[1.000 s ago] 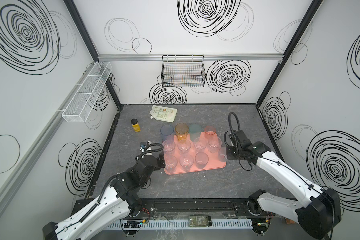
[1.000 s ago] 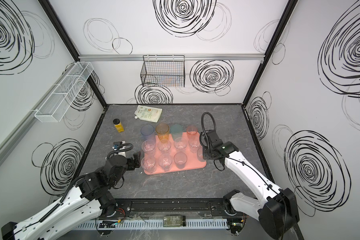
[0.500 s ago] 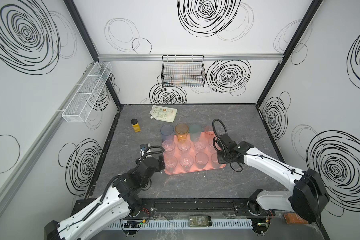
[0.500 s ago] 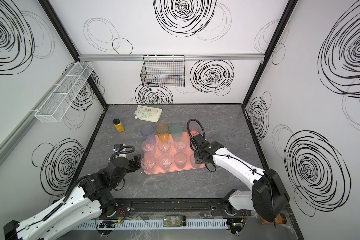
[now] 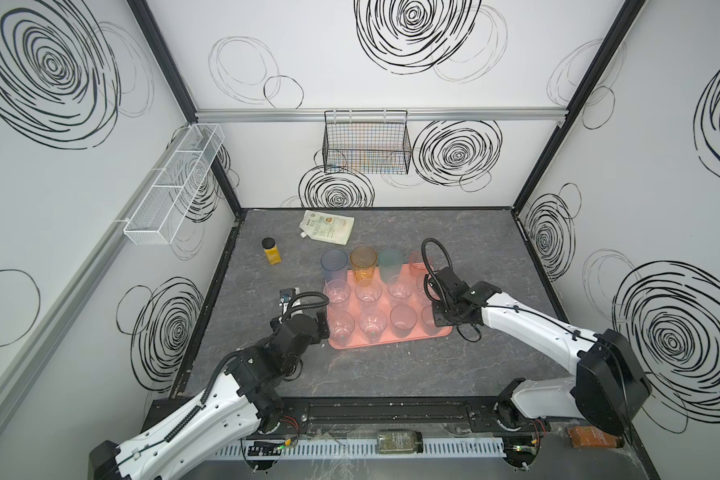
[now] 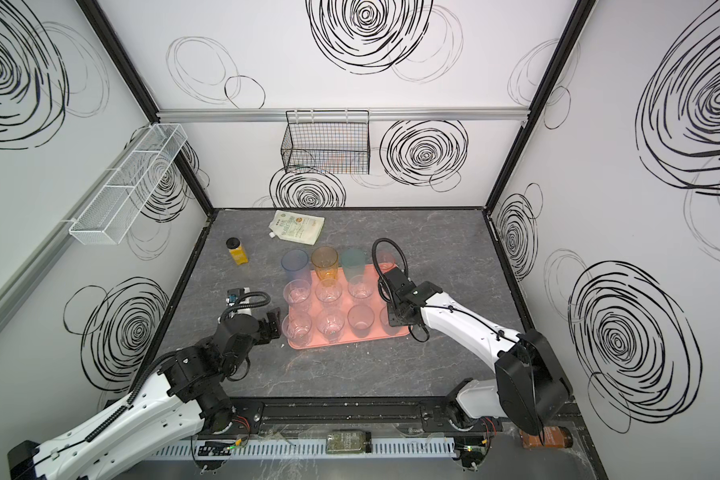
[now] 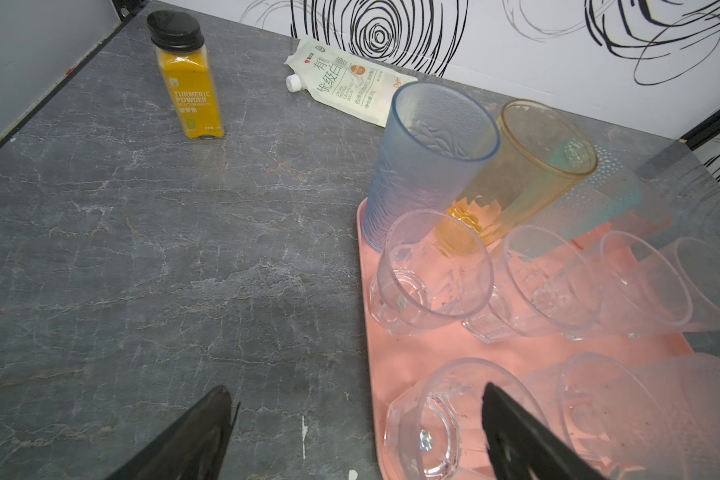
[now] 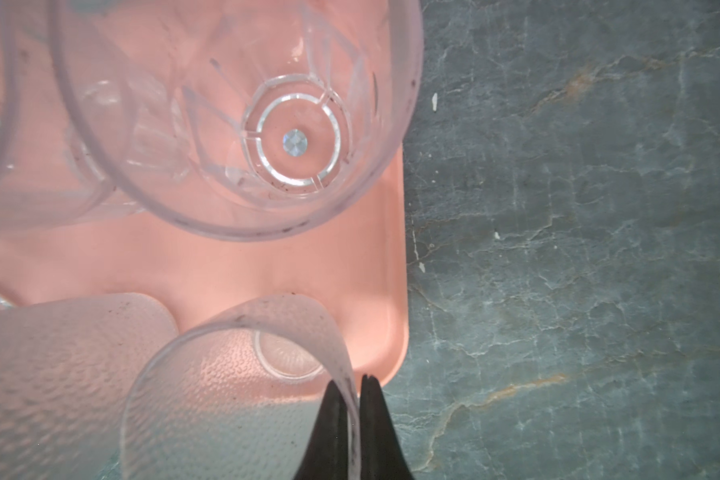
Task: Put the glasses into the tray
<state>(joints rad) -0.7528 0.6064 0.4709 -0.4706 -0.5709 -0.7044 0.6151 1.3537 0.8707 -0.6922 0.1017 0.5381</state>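
Note:
The salmon-pink tray (image 5: pixel 391 340) lies mid-table and carries several glasses. Blue (image 5: pixel 333 262), amber (image 5: pixel 363 262), teal (image 5: pixel 390 260) and pink (image 5: pixel 417 261) tumblers line its far edge, with clear faceted ones (image 5: pixel 336 291) and a smoky one (image 5: pixel 403 321) in front. My right gripper (image 8: pixel 351 382) is shut on the rim of a frosted clear glass (image 8: pixel 208 395) over the tray's (image 8: pixel 267 266) near right corner; whether its base rests there I cannot tell. My left gripper (image 7: pixel 356 388) is open and empty, low at the tray's (image 7: pixel 391 353) near left corner, one finger in front of a faceted glass (image 7: pixel 429 419).
A yellow black-capped turmeric bottle (image 5: pixel 272 251) stands and a white spouted pouch (image 5: pixel 327 226) lies on the grey table behind and left of the tray. On the back wall hangs a black wire basket (image 5: pixel 366 143). A white mesh shelf (image 5: pixel 175 185) is on the left wall.
My right arm has moved slightly left and down, lowering the frosted glass over the tray's near right corner. The left arm has barely moved.

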